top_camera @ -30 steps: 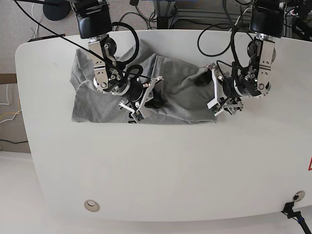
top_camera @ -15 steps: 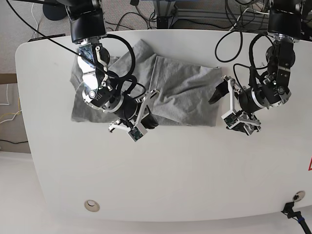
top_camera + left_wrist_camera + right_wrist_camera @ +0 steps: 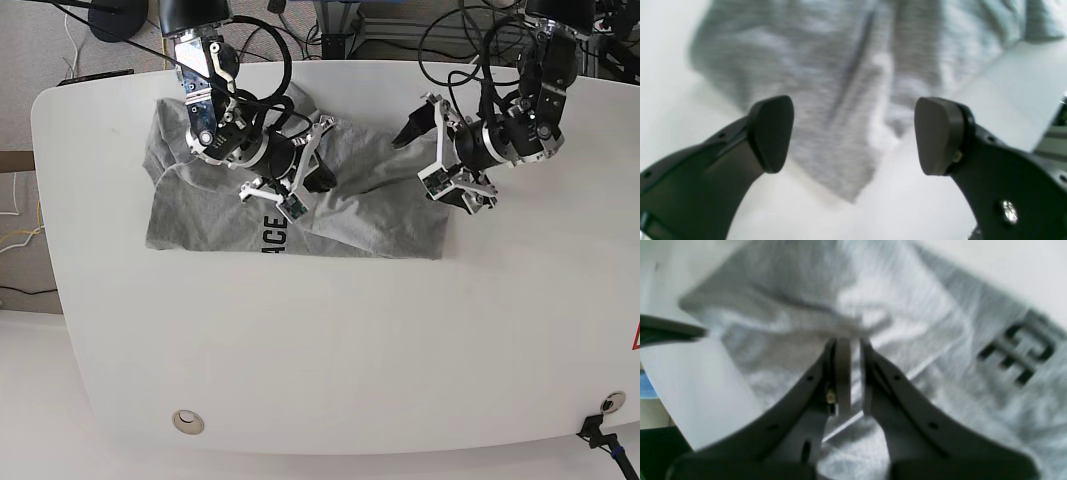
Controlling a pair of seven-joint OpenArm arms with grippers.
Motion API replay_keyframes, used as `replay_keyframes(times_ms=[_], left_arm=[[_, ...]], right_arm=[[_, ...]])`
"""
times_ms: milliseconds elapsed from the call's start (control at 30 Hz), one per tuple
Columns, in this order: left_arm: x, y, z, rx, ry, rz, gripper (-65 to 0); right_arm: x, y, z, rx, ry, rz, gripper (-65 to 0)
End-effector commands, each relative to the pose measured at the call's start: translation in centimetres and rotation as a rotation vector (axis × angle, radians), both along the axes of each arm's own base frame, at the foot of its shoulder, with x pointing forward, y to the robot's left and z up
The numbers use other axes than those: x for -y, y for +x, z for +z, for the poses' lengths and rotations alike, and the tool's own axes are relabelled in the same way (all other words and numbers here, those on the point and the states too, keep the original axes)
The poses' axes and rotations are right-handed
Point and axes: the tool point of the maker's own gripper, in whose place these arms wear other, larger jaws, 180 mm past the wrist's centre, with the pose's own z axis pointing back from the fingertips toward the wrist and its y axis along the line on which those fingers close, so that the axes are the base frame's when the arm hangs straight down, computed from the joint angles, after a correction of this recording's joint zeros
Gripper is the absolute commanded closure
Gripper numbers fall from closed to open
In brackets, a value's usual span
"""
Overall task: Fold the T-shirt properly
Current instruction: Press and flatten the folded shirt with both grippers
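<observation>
Toward twelve o'clock on the white oval table (image 3: pixel 300 360), wrinkled heather-grey cotton T-shirt (image 3: pixel 370 215) is lying; right gripper (image 3: pixel 855 346) is pinching its cloth, left gripper (image 3: pixel 853 133) is hovering spread, gripping nothing.

A white table (image 3: pixel 330 360) with a round grommet (image 3: pixel 187 422); black cables (image 3: pixel 300 25) trail behind.
</observation>
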Motion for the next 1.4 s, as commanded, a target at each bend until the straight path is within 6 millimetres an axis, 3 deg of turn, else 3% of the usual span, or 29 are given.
replay_keyframes(times_ms=[0, 167, 233, 467, 600, 800, 1033, 1200, 1367], left_arm=[[-0.3, 0.5, 0.4, 0.016, -0.009, 0.003, -53.3], [-2.1, 0.0, -2.4, -0.068, 0.017, 0.046, -53.3], [-3.6, -0.2, -3.1, -0.091, 0.052, 0.053, -53.3], [-5.0, -0.1, -3.2, -0.092, 0.088, 0.054, -53.3], [-4.8, 0.9, -1.4, -0.033, 0.080, 0.052, -53.3], [-4.7, 3.8, 1.8, 0.078, 0.043, 0.096, -53.3], [-4.6, 5.0, 3.1, 0.123, 0.037, 0.097, -53.3], [-4.7, 4.9, 3.0, 0.119, 0.038, 0.098, -53.3], [-4.8, 4.8, 2.9, 0.117, 0.040, 0.100, -53.3]], right_arm=[[-0.5, 0.3, -0.5, 0.008, 0.045, -0.005, -4.3], [0.2, -0.4, -3.4, -0.051, 0.036, -0.014, -4.3], [0.9, -0.4, -3.5, -0.048, 0.017, -0.011, -4.3], [2.6, 0.5, -3.3, -0.023, -0.023, -0.012, -4.3], [1.9, 1.7, -0.2, 0.067, -0.003, -0.001, -4.3], [-0.1, 5.5, 4.3, 0.190, 0.050, -0.004, -4.3], [-3.2, 9.9, 5.3, 0.211, 0.058, -0.005, -4.3], [-4.3, 11.4, 4.2, 0.188, 0.102, -0.017, -4.3], [-4.2, 10.5, -0.6, 0.092, 0.139, -0.056, -4.3]])
